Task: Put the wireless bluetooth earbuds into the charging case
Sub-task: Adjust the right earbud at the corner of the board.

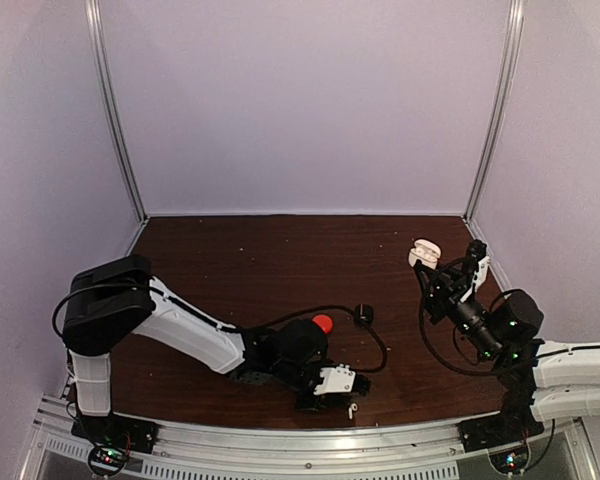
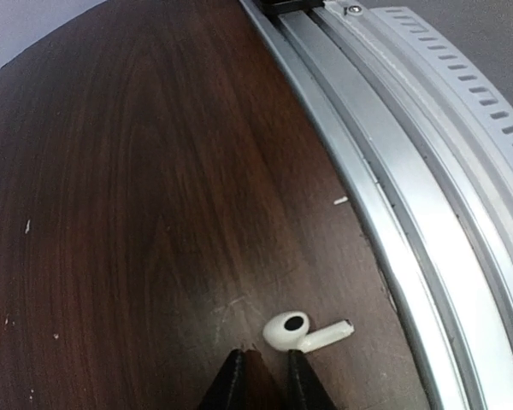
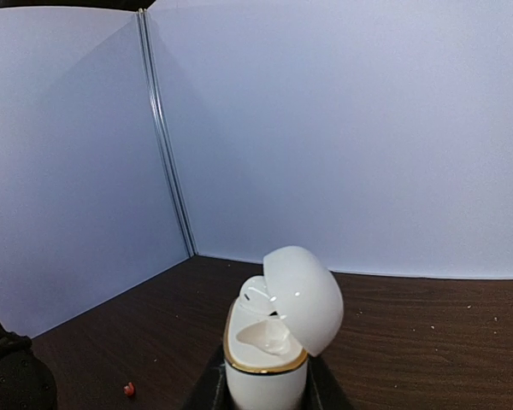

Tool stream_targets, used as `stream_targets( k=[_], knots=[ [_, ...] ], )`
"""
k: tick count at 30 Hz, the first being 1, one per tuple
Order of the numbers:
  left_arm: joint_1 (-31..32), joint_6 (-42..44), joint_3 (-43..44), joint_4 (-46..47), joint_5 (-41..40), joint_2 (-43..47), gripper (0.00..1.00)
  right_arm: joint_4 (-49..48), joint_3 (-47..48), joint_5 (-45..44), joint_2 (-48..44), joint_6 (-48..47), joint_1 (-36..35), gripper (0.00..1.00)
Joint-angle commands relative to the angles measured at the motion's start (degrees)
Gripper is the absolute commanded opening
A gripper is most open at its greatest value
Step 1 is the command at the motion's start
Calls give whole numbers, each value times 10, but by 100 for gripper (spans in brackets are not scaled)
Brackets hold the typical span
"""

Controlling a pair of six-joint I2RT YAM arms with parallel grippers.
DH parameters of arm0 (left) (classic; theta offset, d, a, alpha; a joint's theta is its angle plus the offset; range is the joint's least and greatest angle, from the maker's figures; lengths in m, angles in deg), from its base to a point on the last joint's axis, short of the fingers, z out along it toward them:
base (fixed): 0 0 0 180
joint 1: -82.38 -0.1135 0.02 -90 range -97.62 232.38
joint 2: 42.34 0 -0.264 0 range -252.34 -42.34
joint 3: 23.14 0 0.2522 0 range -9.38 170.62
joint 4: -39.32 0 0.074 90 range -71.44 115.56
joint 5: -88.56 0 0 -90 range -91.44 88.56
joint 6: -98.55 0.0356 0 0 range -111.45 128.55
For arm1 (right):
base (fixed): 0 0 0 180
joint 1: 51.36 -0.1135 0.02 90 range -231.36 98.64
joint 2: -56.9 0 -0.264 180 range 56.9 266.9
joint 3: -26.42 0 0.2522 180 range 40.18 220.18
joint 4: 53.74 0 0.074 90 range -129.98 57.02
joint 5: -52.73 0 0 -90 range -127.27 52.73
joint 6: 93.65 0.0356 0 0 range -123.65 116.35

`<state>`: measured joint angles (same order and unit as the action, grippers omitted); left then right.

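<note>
Earbud is lying on the bench beside the near rail, just past my left gripper, whose jaws are sitting partly open, pinching nothing. My right gripper is clamping the charging case upright, lid open, awaiting it.

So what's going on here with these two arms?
The right gripper holds a white case upright with its lid open. The left gripper is down near the front edge of the table, jaws partly open, right behind a white earbud lying loose there. The earbud does not look gripped, so it has not yet gone into the case.
</note>
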<state>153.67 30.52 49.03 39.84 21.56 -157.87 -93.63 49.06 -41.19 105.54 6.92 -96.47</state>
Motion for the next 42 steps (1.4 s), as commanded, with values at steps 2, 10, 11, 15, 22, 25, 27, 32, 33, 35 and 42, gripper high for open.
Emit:
stream_targets(
  k=[2, 10, 11, 15, 22, 25, 27, 32, 33, 35, 42],
  knots=[
    [-25, 11, 3, -8, -23, 9, 15, -12, -8, -8, -2, -8, 4, 0],
    [-60, -62, -9, -39, -63, 68, 29, -7, -8, -8, -6, -11, 4, 0],
    [-55, -76, 18, -72, -70, 72, 30, -4, -8, -9, -8, -12, 5, 0],
    [-16, -121, 95, -207, -91, 71, 38, 11, -5, -16, -13, -13, 6, 0],
    [17, -198, 160, -278, -139, 28, 53, 14, -5, -18, -18, -10, 6, 0],
    [31, -198, 178, -294, -160, 4, 56, 19, -3, -15, -21, -11, 6, 0],
    [38, -198, 186, -296, -154, -8, 57, 22, 0, -14, -22, -13, 6, 0],
    [48, -207, 196, -295, -149, -30, 56, 27, 2, -13, -25, -14, 6, 0],
    [49, -209, 197, -295, -148, -33, 56, 27, 2, -13, -26, -13, 6, 0],
    [50, -207, 197, -295, -149, -38, 56, 27, 2, -14, -27, -13, 7, 0],
    [51, -202, 201, -309, -173, -48, 55, 27, 2, -14, -26, -16, 6, 0]
  ],
)
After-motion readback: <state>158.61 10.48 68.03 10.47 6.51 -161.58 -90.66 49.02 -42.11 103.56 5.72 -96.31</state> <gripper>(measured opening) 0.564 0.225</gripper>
